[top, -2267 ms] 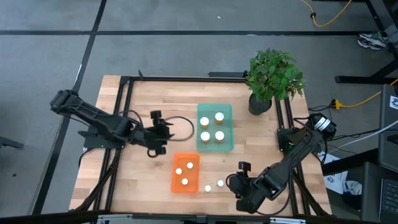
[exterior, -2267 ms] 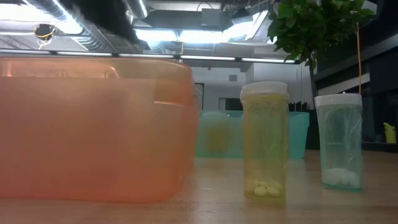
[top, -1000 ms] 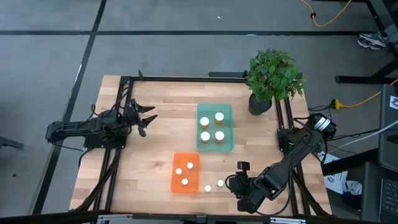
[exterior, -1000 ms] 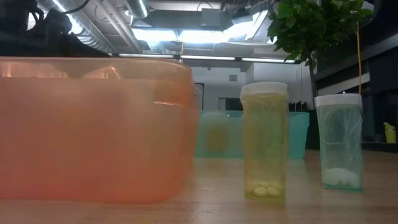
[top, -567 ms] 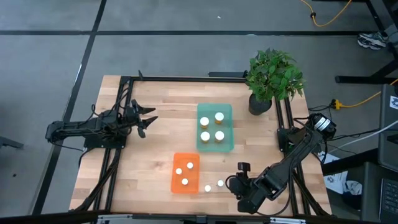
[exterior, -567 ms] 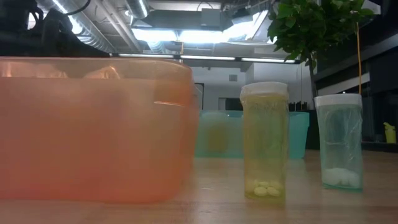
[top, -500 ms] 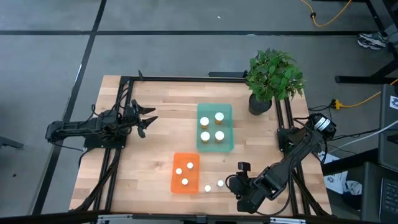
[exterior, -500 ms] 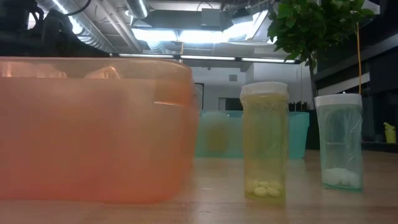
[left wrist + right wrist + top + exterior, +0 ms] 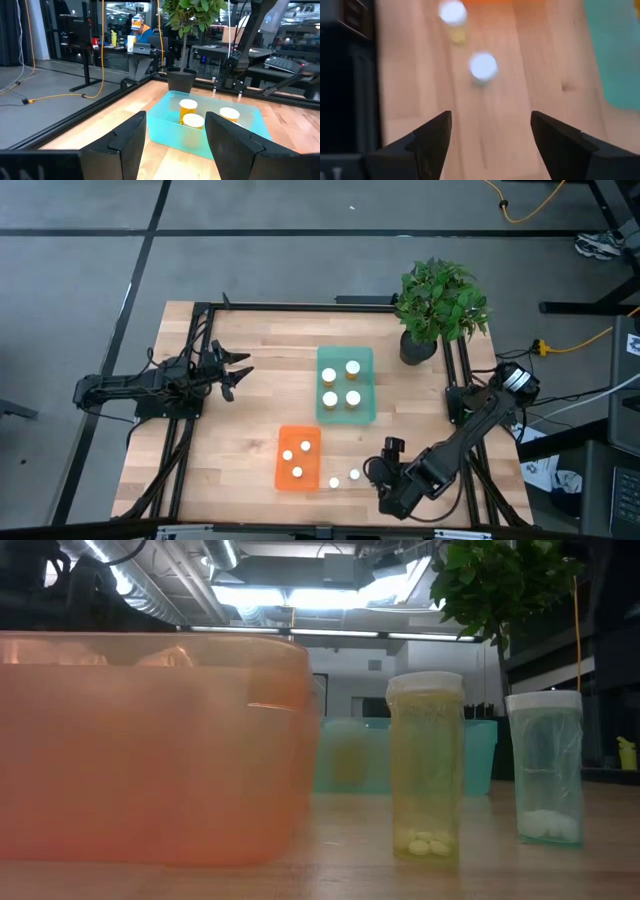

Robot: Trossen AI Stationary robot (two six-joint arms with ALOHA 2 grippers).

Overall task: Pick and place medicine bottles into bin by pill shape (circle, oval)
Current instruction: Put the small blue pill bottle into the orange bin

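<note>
At the frame's left, the left gripper (image 9: pixel 237 369) waits with fingers half open. Two small white-capped medicine bottles (image 9: pixel 344 478), one yellow and one pale green, stand upright, long axes vertical, at lower centre on the wooden desk (image 9: pixel 250 430), beside the orange plastic bin (image 9: pixel 311 459). The right gripper (image 9: pixel 384 462), spread wide and empty, could topple one.

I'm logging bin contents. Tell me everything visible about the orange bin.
The orange bin is a translucent, plastic-looking rectangular tub with rounded corners, resting flat on the wooden table, near its front edge and just in front of the teal bin. Three white-capped bottles stand inside. Two more bottles stand outside beside it. No pincer touches it.
</note>
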